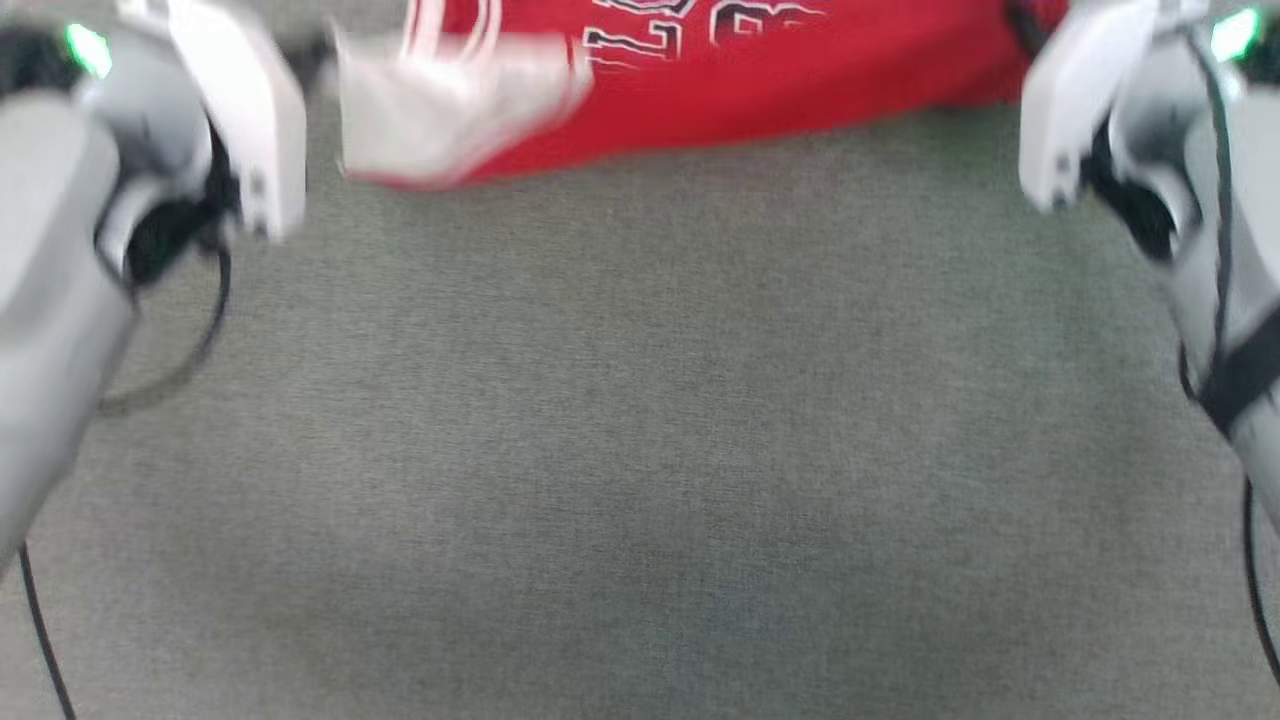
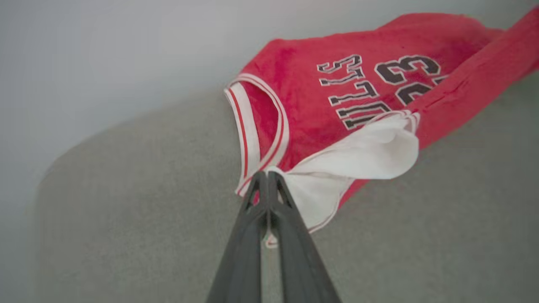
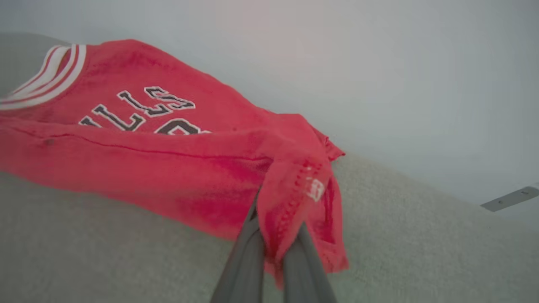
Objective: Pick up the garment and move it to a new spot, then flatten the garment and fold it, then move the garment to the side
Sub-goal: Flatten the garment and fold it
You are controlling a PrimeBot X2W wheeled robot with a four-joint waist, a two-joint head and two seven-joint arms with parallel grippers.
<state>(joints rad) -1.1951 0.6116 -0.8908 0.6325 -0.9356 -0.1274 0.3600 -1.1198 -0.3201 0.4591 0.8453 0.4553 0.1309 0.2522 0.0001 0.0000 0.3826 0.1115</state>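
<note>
One surface (image 1: 640, 450): grey woven cover, bare over the near and middle ground of the head view.
One garment (image 1: 760, 90): bright red shirt with dark lettering, at the far side of the surface from the robot, strung between the two arms. In both wrist views its lower fold appears to hang clear of the cover.
Long axis: runs left to right across the robot's front, from one claw to the other.
Left gripper (image 2: 266, 179): fingers pressed together on the shirt's shoulder end, where the striped trim (image 2: 252, 130) meets the white sleeve end (image 2: 366, 155). The body of the shirt lies ahead of the tips and toward the robot's right.
Right gripper (image 3: 274, 248): fingers clamped on the hem corner, red cloth draped over the tips. The shirt runs away toward the robot's left.
Label (image 3: 315, 189): small white mark on the hem, just above the right claw's tips.
Governing relation (judgement): each arm holds one end, so neither is nearer. Flattening likely depends on keeping the two claws apart along that left-right axis while lowering them together.
</note>
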